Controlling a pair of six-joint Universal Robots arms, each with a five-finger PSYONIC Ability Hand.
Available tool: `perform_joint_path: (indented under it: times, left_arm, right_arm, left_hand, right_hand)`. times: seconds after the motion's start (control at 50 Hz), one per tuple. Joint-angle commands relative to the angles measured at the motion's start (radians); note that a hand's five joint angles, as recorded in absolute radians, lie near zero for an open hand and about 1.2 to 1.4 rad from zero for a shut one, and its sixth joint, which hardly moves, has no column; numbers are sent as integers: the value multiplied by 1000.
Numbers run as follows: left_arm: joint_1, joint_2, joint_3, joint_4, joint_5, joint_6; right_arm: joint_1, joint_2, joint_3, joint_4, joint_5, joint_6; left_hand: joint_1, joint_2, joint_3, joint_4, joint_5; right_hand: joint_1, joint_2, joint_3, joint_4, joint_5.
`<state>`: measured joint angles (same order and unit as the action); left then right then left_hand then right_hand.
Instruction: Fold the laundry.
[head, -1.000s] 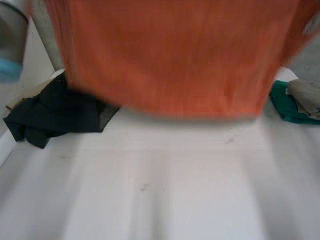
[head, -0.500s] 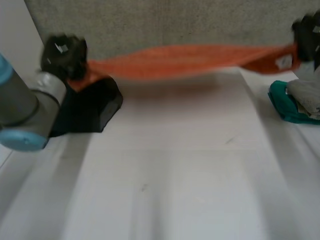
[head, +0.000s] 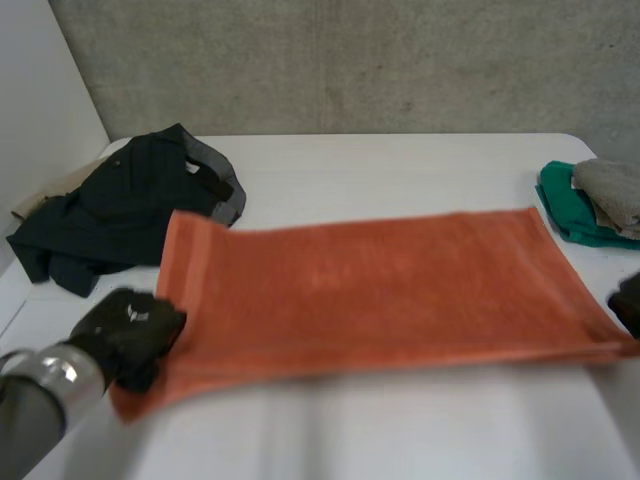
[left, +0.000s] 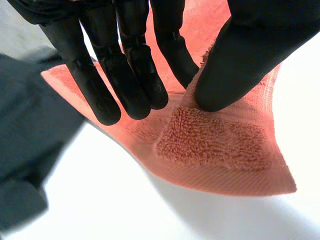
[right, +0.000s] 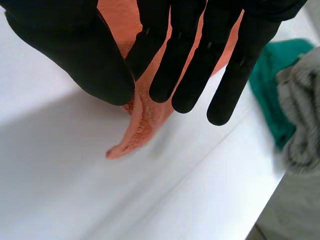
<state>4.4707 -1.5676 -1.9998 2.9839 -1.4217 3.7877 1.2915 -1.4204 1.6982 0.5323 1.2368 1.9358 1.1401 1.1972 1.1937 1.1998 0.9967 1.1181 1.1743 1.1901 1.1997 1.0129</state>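
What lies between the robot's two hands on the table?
The orange towel, spread out in the head view, runs from the left hand at one near corner to the right hand at the other.

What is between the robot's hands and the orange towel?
Nothing visible. The left hand and right hand each pinch a near corner of the towel, thumb against fingers. The black clothes lie by its far left corner, not between.

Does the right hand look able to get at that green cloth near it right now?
Likely not yet: the right hand pinches a corner of the orange towel. The green cloth lies close by across bare table, with a grey cloth on it.
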Motion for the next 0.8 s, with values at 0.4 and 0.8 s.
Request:
perform_joint_path:
  times: [0.4,0.8]
  left_arm:
    - [-89,-444,524,75,-192,-45]
    - [-146,-698,851,81,-289,-42]
  right_arm:
    - [216,380,-265,-662,-4,282]
    - [307,719,-511,-919,104,347]
  left_hand:
    - [256,199,203,196,225]
    - [-966,-1023,-1019,-1025,-997]
  right_hand:
    - [278,222,206,197,209]
    - [-944,-1000,-1016,-1025,-1013]
